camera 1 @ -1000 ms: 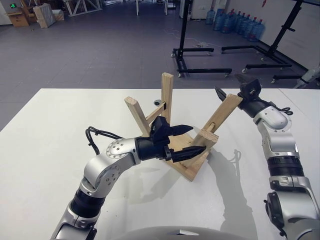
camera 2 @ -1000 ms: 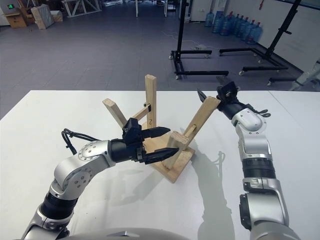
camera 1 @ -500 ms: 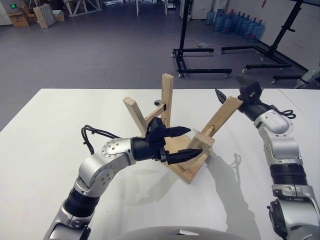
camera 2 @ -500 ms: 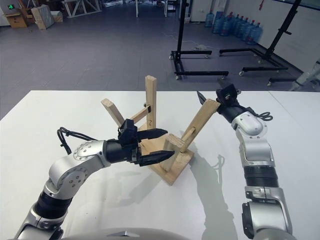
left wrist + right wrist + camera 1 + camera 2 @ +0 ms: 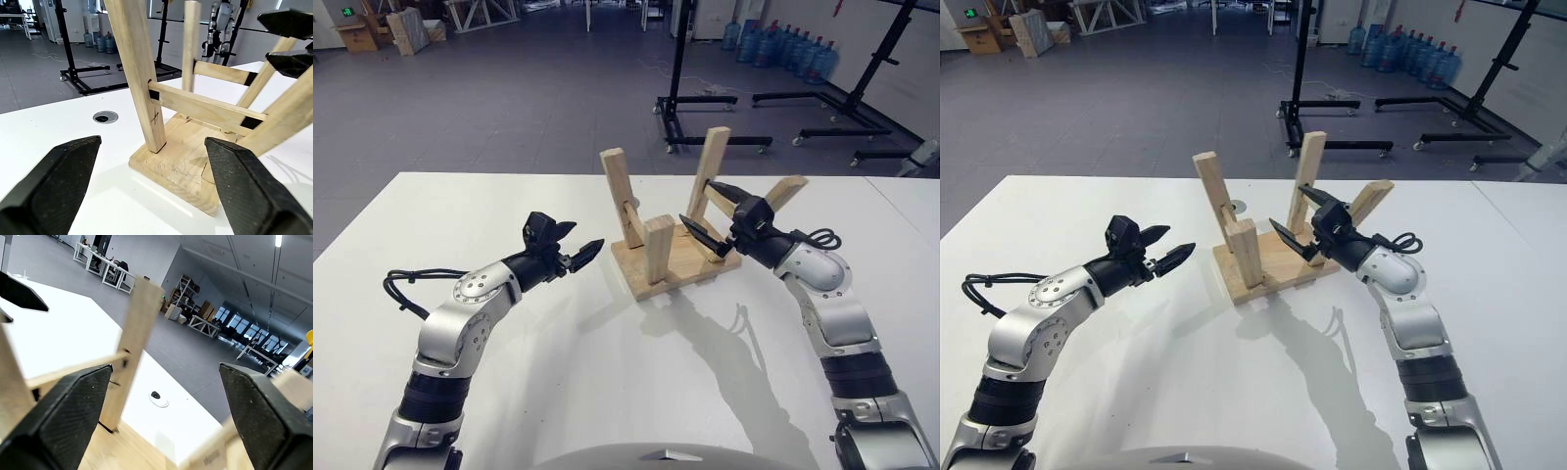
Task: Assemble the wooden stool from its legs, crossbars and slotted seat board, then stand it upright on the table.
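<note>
Smooth white table [image 5: 607, 392] stretches wide all round the stool [image 5: 683, 257]: pale square-cut wood, seat [image 5: 628, 264] down, legs [image 5: 659, 250] up. Jaws apart, the left gripper [image 5: 585, 235] sits off its left side, not touching. The right gripper [image 5: 697, 201], also spread, is in among its right legs.

In front of me the pale wooden stool [image 5: 658, 245] sits upside down on the white worktop [image 5: 558, 372], its square seat board [image 5: 690, 266] lying flat, its four legs [image 5: 619, 191] splayed upward and joined by thin crossbars [image 5: 205, 107].
</note>
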Controlling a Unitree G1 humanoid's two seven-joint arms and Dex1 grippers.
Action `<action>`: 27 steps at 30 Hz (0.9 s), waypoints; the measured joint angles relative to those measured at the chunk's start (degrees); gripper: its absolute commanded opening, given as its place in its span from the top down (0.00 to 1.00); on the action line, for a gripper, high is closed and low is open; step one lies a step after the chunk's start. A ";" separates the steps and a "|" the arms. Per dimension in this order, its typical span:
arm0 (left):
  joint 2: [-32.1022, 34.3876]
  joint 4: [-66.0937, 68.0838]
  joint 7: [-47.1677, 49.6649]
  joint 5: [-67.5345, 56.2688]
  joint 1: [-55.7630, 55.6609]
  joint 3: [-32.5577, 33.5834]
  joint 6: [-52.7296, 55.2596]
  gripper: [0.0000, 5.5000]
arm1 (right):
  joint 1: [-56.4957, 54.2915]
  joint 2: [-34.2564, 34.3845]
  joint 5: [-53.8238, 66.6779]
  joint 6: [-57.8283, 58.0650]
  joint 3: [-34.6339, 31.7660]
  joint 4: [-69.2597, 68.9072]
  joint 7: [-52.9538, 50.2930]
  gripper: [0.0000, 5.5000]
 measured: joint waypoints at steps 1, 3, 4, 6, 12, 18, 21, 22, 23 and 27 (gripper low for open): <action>-0.17 0.00 0.01 0.09 0.00 0.00 0.00 0.29 | -0.01 0.06 0.00 0.44 0.00 -0.32 0.00 0.27; -0.53 0.00 0.01 0.27 0.00 0.00 0.00 0.29 | -0.01 0.08 -0.03 0.75 0.00 -0.46 0.01 0.27; -0.55 0.00 0.01 0.32 0.00 0.00 0.00 0.29 | -0.01 0.08 -0.11 0.76 0.00 -0.49 0.01 0.27; -0.77 0.01 0.02 0.57 0.00 0.00 -0.03 0.29 | -0.01 0.09 -0.24 0.75 0.00 -0.81 0.02 0.27; -0.80 0.30 -0.11 1.26 0.15 0.03 -0.85 0.29 | -1.16 1.26 17.21 6.41 -8.70 -4.21 3.10 0.27; -0.68 0.51 -1.30 3.78 3.86 -0.83 -4.26 0.29 | 16.01 -12.60 36.79 25.64 -14.36 -7.21 26.77 0.27; -0.78 1.54 -2.34 4.95 3.90 -2.38 -4.96 0.29 | 16.83 -16.20 24.94 20.87 -8.87 7.11 31.37 0.27; -0.79 2.04 -2.50 5.05 3.92 -2.63 -4.97 0.29 | 15.38 -16.12 20.51 18.22 -6.76 12.59 30.13 0.27; -0.80 3.03 -2.62 5.50 3.92 -2.96 -5.11 0.29 | 12.25 -15.71 14.62 14.74 -4.34 20.08 27.55 0.27; -1.13 5.09 -3.48 6.74 3.39 -4.52 -5.65 0.29 | -1.63 -11.70 6.26 5.48 -2.27 41.68 23.79 0.27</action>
